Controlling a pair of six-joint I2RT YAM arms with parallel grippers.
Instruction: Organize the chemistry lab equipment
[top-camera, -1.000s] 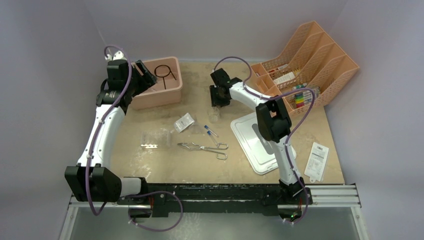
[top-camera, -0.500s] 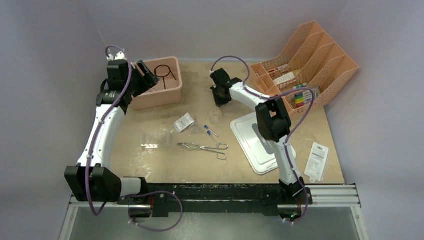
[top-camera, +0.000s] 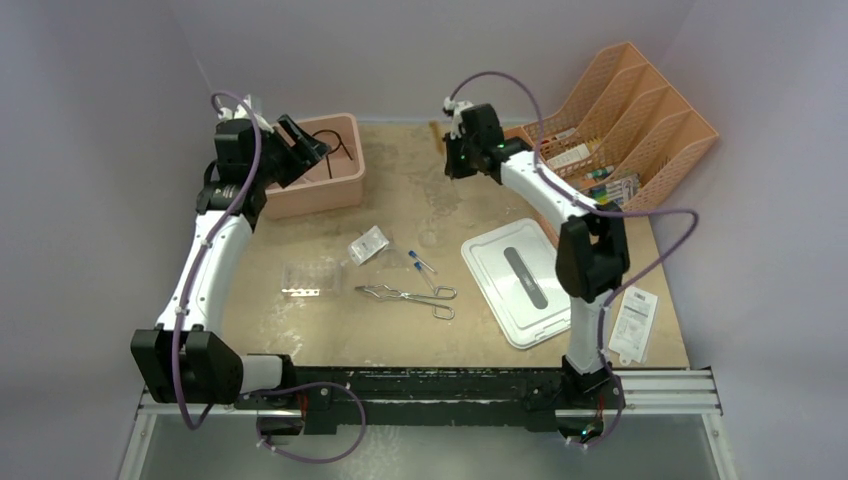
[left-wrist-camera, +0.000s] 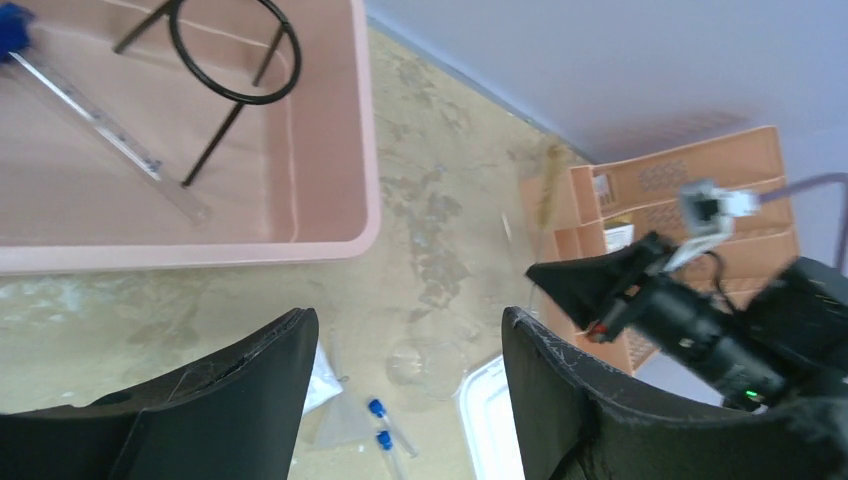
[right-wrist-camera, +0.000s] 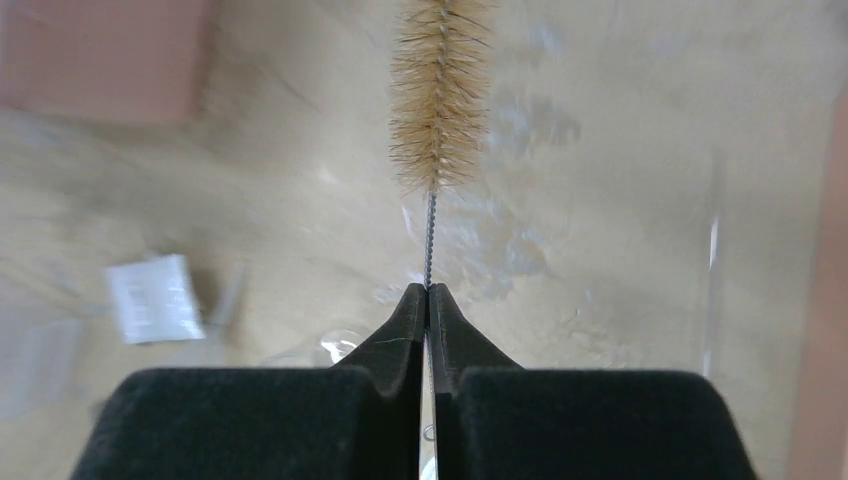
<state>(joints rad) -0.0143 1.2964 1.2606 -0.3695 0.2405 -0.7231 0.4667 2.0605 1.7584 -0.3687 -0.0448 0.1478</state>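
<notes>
My right gripper (right-wrist-camera: 428, 290) is shut on the wire stem of the thin brush (right-wrist-camera: 438, 90), and its tan bristles stick out ahead of the fingertips. From above, that gripper (top-camera: 452, 158) hangs high over the table's back middle, the brush (top-camera: 439, 135) beyond it. The left gripper (left-wrist-camera: 405, 320) is open and empty beside the pink bin (top-camera: 345, 185), which holds the black wire ring stand (top-camera: 335, 145). On the table lie the clear flask (top-camera: 430, 237), two blue-capped vials (top-camera: 420, 263), the silver tongs (top-camera: 405, 294), a clear tube rack (top-camera: 308, 277) and a small clear bag (top-camera: 368, 245).
An orange file organizer (top-camera: 620, 120) with coloured items stands at the back right. A white lid (top-camera: 520, 280) lies right of centre, and a printed paper slip (top-camera: 633, 322) near the right edge. A clear rod with a blue end (left-wrist-camera: 100, 125) lies in the bin.
The right gripper closed on the brush behind the flask, then rose almost straight up. The left arm barely shifted.
</notes>
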